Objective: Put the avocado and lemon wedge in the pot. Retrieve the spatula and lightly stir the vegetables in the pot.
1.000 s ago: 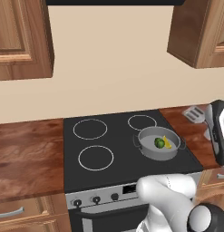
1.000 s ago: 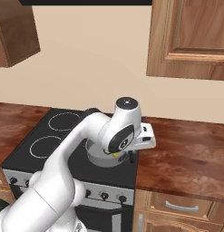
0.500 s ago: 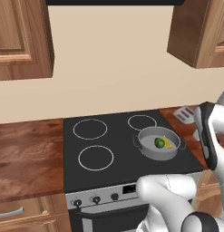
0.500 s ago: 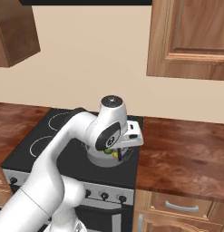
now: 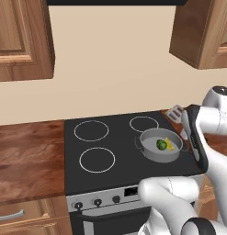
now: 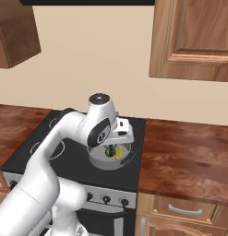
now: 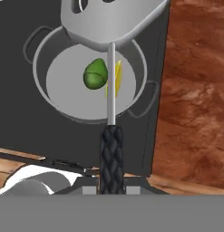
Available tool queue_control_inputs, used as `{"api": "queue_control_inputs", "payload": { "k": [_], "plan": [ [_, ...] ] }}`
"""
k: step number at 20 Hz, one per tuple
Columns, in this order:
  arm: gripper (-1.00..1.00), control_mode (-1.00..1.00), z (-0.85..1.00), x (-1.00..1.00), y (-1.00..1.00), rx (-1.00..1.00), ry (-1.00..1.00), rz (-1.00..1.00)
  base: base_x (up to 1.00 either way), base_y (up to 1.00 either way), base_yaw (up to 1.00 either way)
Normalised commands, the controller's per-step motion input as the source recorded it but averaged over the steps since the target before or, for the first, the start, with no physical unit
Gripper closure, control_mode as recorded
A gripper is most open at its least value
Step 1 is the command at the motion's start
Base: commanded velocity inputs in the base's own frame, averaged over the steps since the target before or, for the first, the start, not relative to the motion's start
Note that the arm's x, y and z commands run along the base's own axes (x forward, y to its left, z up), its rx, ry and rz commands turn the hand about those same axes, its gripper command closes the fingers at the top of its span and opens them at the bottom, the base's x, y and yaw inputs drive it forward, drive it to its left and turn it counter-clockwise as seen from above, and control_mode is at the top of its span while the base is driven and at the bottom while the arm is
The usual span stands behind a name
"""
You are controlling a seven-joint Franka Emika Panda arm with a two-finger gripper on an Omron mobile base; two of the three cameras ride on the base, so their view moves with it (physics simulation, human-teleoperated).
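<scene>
We have swung the spatula (image 7: 111,54) in from the bench (image 6: 189,156) beside the stove (image 5: 110,151) until its blade hangs over the far rim of the pot (image 7: 50,97). Our jaws pinch its braided handle. The avocado (image 7: 95,74) and lemon wedge (image 7: 117,74) lie together in the pot, just touching, on the right front burner. So loading looks done and the spatula is fetched; we judge only lowering the blade and a light stir remain.
</scene>
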Motion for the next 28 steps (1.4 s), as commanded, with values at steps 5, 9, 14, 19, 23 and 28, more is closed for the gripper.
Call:
{"api": "queue_control_inputs", "payload": {
  "k": [5, 9, 14, 19, 23, 28],
  "plan": [
    [1.0, -1.0, -0.06, 0.4, 0.09, -0.14, 0.22, -0.14, 0.0, 0.0, 0.0],
    [1.0, -1.0, 0.04, 0.98, -0.07, -0.15, 0.47, 0.0, 0.0, 0.0, 0.0],
    [1.0, -1.0, 0.03, 0.8, -0.14, -0.02, 0.24, 0.21, 0.0, 0.0, 0.0],
    [1.0, -1.0, -0.15, 0.03, -0.18, 0.0, 0.0, 0.14, 0.0, 0.0, 0.0],
    [1.0, -1.0, -0.31, 0.46, 0.0, 0.0, 0.27, 0.12, 0.0, 0.0, 0.0],
    [1.0, -1.0, 0.0, 0.51, -0.02, 0.02, 0.4, 0.27, 0.0, 0.0, 0.0]
  ]
}}
